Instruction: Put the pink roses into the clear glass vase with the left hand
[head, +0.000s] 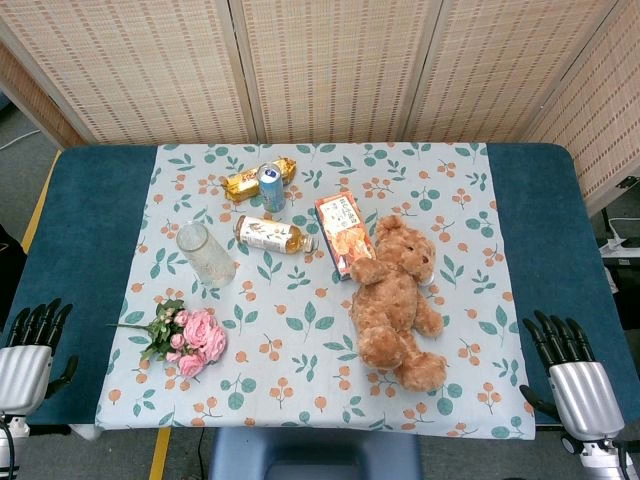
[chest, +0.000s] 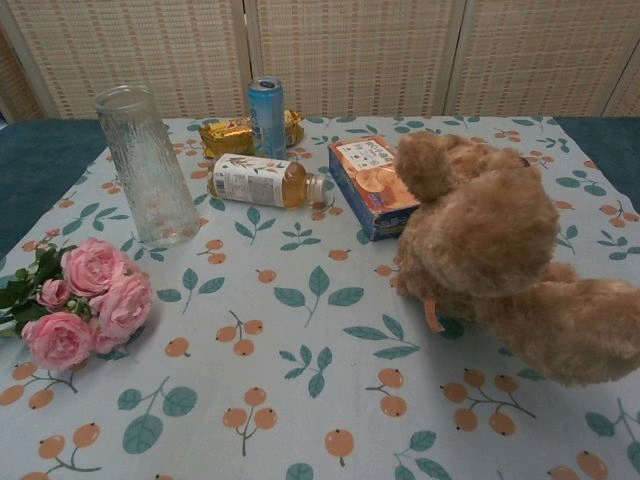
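The pink roses (head: 190, 343) are seen lying flat on the leaf-printed cloth (head: 300, 310) in the lower left of the head view, blooms toward the middle of the frame and stems pointing toward the left edge, so the long axis runs roughly left to right with a slight tilt. The left hand (head: 30, 345) is found at the lower left corner, just off the cloth, fingers spread and nothing held; the bunch lies to its right and slightly further up the frame, far nearer to it than to the right hand (head: 570, 360), which is parked at the lower right corner, likewise spread and empty. The clear glass vase (head: 205, 255) stands upright above the roses in the frame, near but apart from them. Beyond it a small bottle (chest: 262, 181) lies on its side, a blue can (chest: 267, 115) stands upright, and an orange box (chest: 372, 185) is set beside the teddy bear (head: 395, 300). Print is visible on the bottle label, can and box, but none of it can be read.
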